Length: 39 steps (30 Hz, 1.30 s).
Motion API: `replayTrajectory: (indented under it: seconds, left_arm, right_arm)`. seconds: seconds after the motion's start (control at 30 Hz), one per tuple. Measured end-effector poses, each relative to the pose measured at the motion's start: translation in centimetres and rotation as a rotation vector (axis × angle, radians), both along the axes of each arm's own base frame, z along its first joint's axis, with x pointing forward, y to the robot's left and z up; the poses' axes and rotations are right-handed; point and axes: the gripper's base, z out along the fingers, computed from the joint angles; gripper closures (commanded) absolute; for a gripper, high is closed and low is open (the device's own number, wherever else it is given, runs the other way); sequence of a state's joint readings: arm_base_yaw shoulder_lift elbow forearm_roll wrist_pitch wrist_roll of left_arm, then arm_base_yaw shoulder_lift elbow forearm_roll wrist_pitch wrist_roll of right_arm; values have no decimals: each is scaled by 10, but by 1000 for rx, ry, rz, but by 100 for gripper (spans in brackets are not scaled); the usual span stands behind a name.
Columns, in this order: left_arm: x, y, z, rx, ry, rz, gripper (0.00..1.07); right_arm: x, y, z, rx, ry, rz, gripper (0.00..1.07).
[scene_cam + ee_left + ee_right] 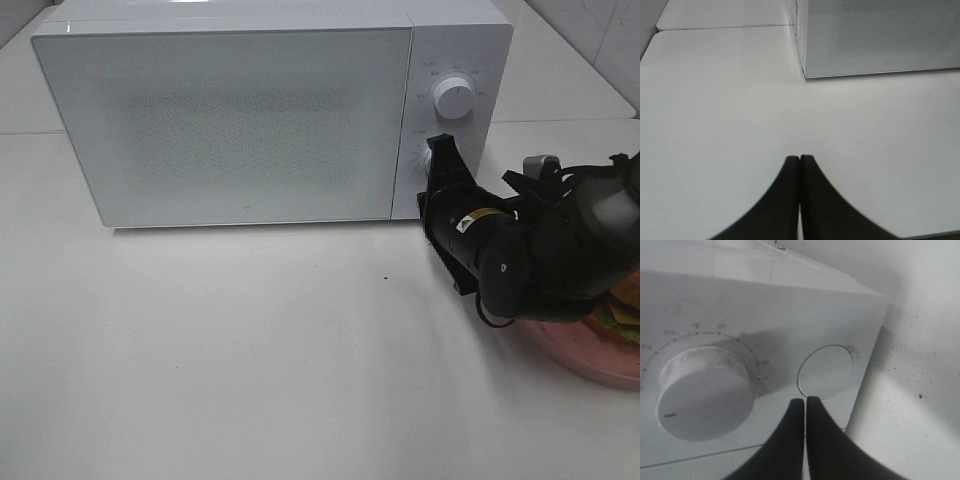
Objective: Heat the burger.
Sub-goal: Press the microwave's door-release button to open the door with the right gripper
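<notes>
The burger (625,322) shows only as a sliver of lettuce and cheese at the right edge, mostly hidden behind my right arm, resting on a pink plate (590,362). The white microwave (240,120) stands at the back with its door closed. My right gripper (437,150) (805,401) is shut with nothing in it, its tips right at the round door button (826,371) low on the control panel, beside the lower dial (705,395). My left gripper (800,159) is shut and empty over bare table, short of the microwave's left front corner (807,75).
The upper dial (455,98) sits above my right gripper on the panel. The white table (250,350) stretches in front of the microwave. A tiled wall (600,30) rises at the back right.
</notes>
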<state>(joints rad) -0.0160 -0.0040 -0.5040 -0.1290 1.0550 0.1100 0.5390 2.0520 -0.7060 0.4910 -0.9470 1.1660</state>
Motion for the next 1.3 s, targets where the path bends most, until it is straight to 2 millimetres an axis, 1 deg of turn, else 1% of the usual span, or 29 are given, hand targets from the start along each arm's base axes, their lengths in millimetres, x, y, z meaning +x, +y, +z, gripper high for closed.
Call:
replayTrajectory:
  seconds: [0.23, 0.37, 0.57, 0.6, 0.9, 1.0, 1.07, 1.3]
  left_arm:
    - [0, 0, 0, 0, 0, 0, 106]
    - [0, 0, 0, 0, 0, 0, 106]
    - [0, 0, 0, 0, 0, 0, 106]
    - [0, 0, 0, 0, 0, 0, 106]
    - [0, 0, 0, 0, 0, 0, 106]
    - [0, 0, 0, 0, 0, 0, 106]
    - [0, 0, 0, 0, 0, 0, 106]
    - [0, 0, 0, 0, -1, 0, 106]
  right_arm:
    - [0, -3, -1, -17, 6, -30, 107]
    - [4, -1, -6, -20, 0, -34, 107]
    - [8, -1, -4, -11, -29, -53, 107]
    - [11, -3, -2, -8, -41, -58, 107]
    - [18, -4, -8, -13, 15, -43, 107]
    - [19, -4, -9, -14, 14, -44, 107]
    - [22, -3, -14, -19, 22, -45, 107]
    - [22, -3, -17, -23, 17, -48, 107]
